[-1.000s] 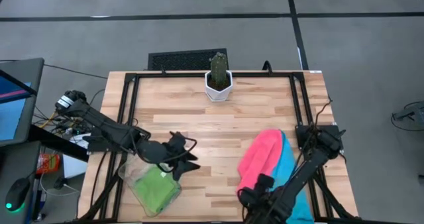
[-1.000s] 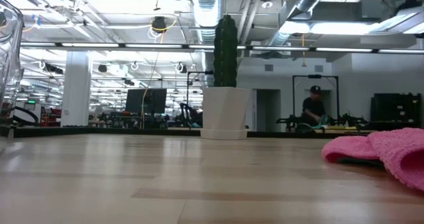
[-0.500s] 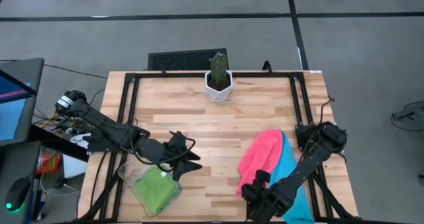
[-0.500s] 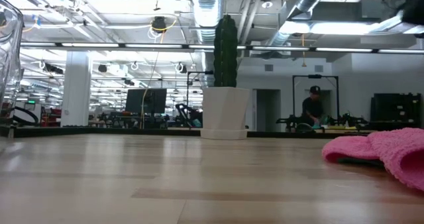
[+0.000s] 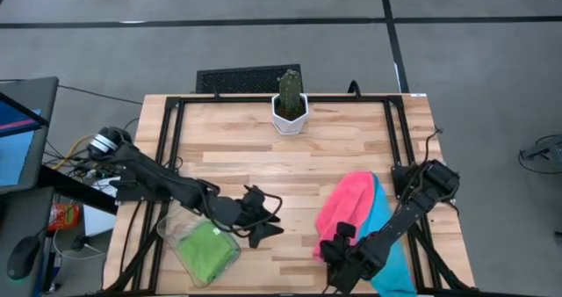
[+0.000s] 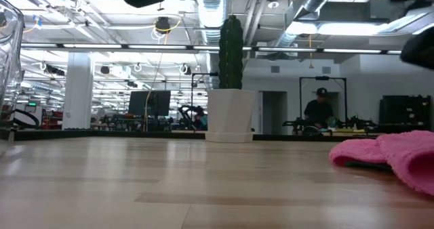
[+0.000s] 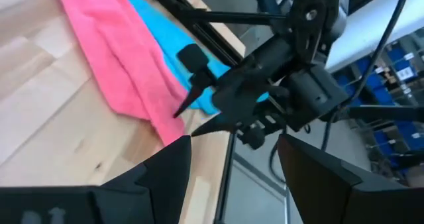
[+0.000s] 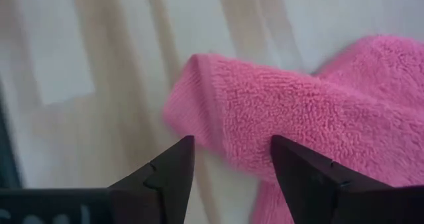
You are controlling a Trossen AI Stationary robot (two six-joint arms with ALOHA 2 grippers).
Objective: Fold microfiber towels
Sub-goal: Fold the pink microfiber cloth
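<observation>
A hot pink towel (image 5: 345,202) lies bunched on a sky blue towel (image 5: 387,238) at the table's near right. A light green towel (image 5: 207,249) lies in the clear bin at the near left. My right gripper (image 8: 228,179) is open and points steeply down just above the pink towel's near corner (image 8: 199,98), one finger on either side of it, touching nothing. In the high view it is at the towel's near end (image 5: 338,246). My left gripper (image 5: 268,224) hangs open over the table's middle, pointing toward the pink towel (image 7: 112,58), with nothing between its fingers.
A cactus in a white pot (image 5: 289,111) stands at the far middle. The clear bin (image 5: 176,235) sits by the near left edge. Black frame rails (image 5: 171,130) run along the table's sides. Bare wood (image 5: 263,165) lies between bin and towels. A person (image 6: 316,114) stands far behind.
My left gripper has gone toward the table's right edge and a little down, toward the pink towel. My right gripper has sunk toward the pink towel's near end and tipped more steeply down. The towels have not moved.
</observation>
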